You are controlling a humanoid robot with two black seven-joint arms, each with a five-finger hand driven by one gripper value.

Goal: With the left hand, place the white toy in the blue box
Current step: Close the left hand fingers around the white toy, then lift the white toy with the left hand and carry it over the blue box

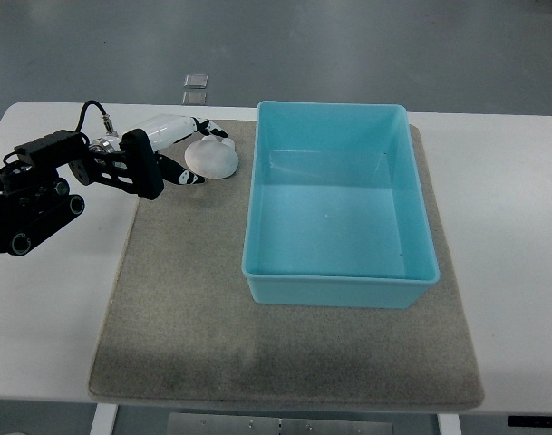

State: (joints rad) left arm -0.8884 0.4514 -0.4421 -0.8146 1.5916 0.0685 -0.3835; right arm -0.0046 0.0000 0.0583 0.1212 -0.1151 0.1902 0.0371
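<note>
Left robot hand point(187, 149) reaches in from the bench's point(49, 317) left side, fingers curled around the white toy point(211, 160), which rests on the grey mat point(185, 308) just left of the blue box point(339, 281). Grasping step appears under way; the next move calls for lifting the toy over the near wall.

Light: bright, even, from overhead.
Shadows: soft, faint under the box point(339, 290).
Glare: mild sheen on the bench point(511, 236).
Focus: sharp, slight softness at edges.
</note>
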